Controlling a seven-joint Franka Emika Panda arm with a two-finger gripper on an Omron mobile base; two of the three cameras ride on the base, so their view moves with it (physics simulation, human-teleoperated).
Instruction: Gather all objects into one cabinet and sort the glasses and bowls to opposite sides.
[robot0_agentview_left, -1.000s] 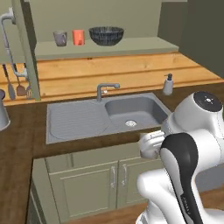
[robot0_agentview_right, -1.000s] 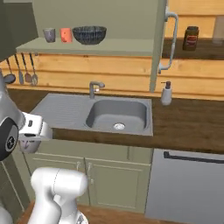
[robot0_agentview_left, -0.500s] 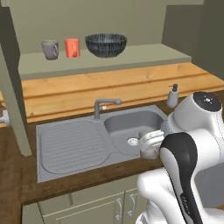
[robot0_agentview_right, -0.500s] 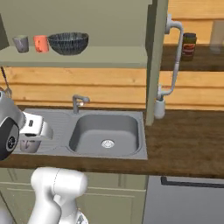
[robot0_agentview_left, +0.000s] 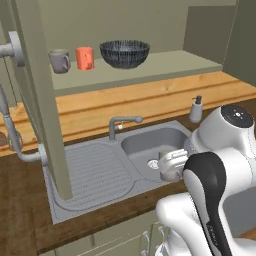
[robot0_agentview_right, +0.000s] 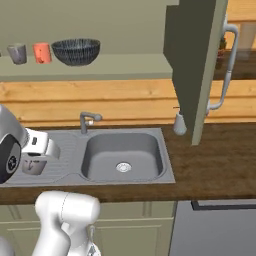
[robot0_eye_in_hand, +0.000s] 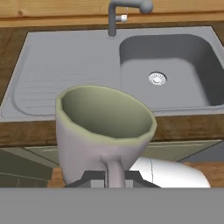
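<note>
Clamped on the handle of a grey mug by the gripper, low before the sink, with the cabinet shelf seemingly well above and beyond.

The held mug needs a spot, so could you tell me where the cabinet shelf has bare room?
The shelf is bare right of the bowl, out to its end. The left is crowded: grey mug, orange-red cup and bowl stand close together. The pincer holds the second mug in front of the sink.
</note>
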